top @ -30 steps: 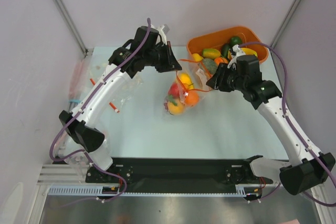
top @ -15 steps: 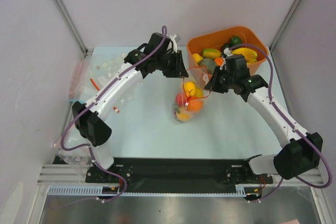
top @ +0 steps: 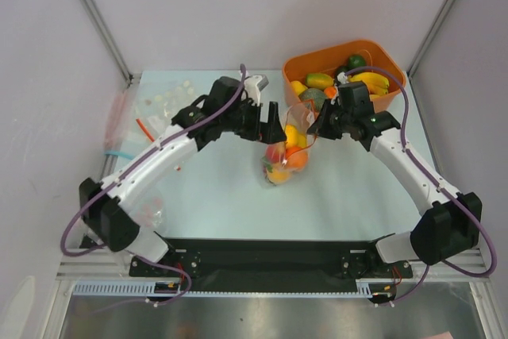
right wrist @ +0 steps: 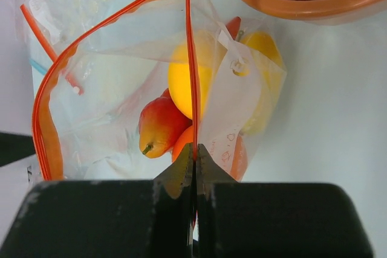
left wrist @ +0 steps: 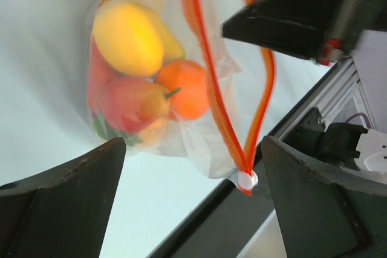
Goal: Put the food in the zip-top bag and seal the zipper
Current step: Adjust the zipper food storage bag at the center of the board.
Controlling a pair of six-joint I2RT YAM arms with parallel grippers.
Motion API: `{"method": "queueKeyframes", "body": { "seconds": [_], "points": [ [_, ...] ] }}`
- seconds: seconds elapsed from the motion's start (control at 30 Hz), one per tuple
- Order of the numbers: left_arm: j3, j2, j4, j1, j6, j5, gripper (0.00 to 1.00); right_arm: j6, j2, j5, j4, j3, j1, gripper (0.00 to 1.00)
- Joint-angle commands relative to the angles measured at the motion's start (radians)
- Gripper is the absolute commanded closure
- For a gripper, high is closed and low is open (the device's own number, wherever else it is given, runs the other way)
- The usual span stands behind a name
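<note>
The clear zip-top bag (top: 284, 156) hangs just above the table centre, with food inside: a yellow mango (left wrist: 128, 37), an orange (left wrist: 188, 89) and a red-yellow fruit (right wrist: 158, 126). Its red-orange zipper (left wrist: 211, 83) gapes as two strips that meet at a white slider (left wrist: 246, 179). My right gripper (right wrist: 195, 149) is shut on one zipper strip and holds the bag up; in the top view this right gripper (top: 317, 126) is at the bag's right. My left gripper (left wrist: 192, 143) is open wide, its fingers either side of the slider end without touching; seen from above, the left gripper (top: 274, 122) is at the bag's left.
The orange tub (top: 373, 49) at the back right holds more toy fruit and stands close behind my right wrist. Spare clear bags (top: 163, 101) with red and blue strips lie at the back left. Walls close in the table on three sides.
My left gripper opened and let go of the bag, then moved nearer and right alongside it. My right gripper shut on the zipper strip; the bag shifted right.
</note>
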Motion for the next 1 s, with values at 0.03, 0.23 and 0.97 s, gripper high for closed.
{"method": "queueKeyframes", "body": {
  "seconds": [0.03,0.23,0.97],
  "points": [
    [-0.204,-0.23,0.281,-0.056,0.118,-0.014,0.01,0.021,0.014,-0.006,0.027,0.009,-0.005,1.0],
    [-0.445,-0.425,0.5,-0.174,0.268,-0.129,0.01,0.035,0.018,-0.007,0.011,0.017,-0.009,1.0],
    [-0.765,-0.428,0.908,-0.301,0.578,-0.245,0.2,0.098,-0.017,0.02,0.004,0.035,-0.003,1.0]
  ]
}}
